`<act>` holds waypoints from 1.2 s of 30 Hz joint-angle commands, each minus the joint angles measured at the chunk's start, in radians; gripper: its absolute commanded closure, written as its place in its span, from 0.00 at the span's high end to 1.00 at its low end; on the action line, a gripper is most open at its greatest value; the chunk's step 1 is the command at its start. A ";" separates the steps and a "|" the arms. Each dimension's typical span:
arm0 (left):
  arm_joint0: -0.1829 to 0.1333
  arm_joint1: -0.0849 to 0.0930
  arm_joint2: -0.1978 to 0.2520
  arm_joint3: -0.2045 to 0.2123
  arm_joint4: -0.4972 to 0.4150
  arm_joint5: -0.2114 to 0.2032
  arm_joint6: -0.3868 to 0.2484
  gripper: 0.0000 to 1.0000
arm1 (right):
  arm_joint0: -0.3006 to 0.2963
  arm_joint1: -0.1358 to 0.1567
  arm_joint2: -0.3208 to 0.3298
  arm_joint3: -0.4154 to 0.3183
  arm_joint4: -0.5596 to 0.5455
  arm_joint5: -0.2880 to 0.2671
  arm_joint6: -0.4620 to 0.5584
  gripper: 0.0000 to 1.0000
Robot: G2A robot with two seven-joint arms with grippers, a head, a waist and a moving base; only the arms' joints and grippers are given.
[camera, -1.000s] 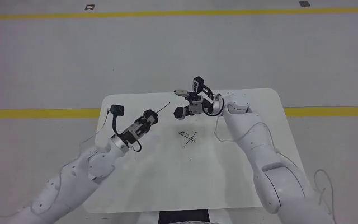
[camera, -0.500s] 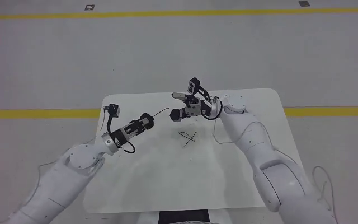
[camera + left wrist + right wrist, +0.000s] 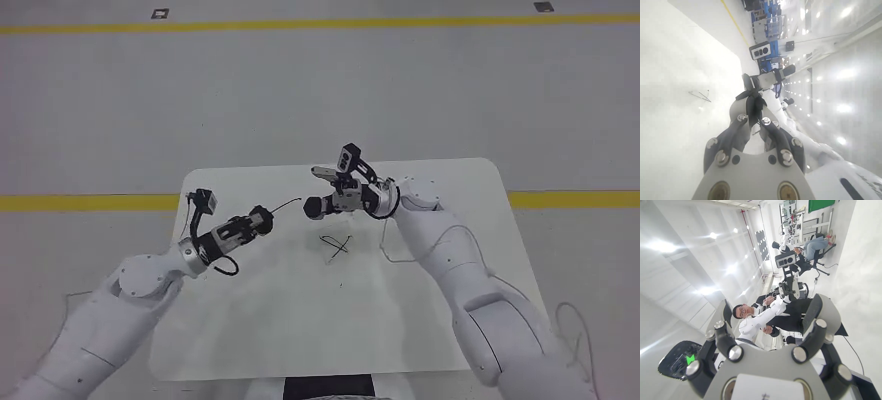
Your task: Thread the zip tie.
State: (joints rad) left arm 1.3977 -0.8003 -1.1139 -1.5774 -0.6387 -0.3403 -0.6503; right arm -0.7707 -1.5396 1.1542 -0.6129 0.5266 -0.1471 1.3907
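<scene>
— Above the far half of the table (image 3: 440,290), near the centre of the top view: what holds the zip tie (image 3: 288,205)?

— The left gripper (image 3: 264,217). Its fingers are closed on one end of the strip. I cannot tell which end. The thin free tail points up and to the right, towards the right gripper (image 3: 314,190), and stops just short of it.

— State of the right gripper?

— Fingers spread wide, nothing between them. The right wrist view confirms the gap.

— Which step is this?

— By my reading, capture of the free tail. No loop is formed, so threading is not yet done.

— Correct procedure?

— Set the open jaws square to the tail, so that it enters between the pads and not across one. Close only when the tail lies well inside. The strip looks thin and flexible, so a glancing touch will probably deflect it. Hold the left gripper steady during closure.

— The loose ties (image 3: 337,246), lower in the frame, on the table?

— Well apart from both grippers. Disregard.
</scene>
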 commanded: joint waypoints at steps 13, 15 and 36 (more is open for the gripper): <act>-0.029 -0.017 -0.018 0.134 -0.201 0.000 -0.274 0.00 | -0.004 0.011 -0.099 0.020 0.127 -0.042 -0.001 0.64; -0.029 -0.017 -0.018 0.134 -0.201 0.000 -0.274 0.00 | -0.002 0.014 -0.115 0.024 0.138 -0.046 -0.001 0.47; -0.029 -0.017 -0.018 0.134 -0.201 0.000 -0.274 0.00 | 0.008 0.041 -0.263 0.021 0.255 -0.063 -0.001 0.33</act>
State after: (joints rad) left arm 1.3684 -0.8176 -1.1315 -1.4438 -0.8395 -0.3400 -0.9241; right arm -0.7622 -1.4987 0.8952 -0.5911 0.7751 -0.2135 1.3900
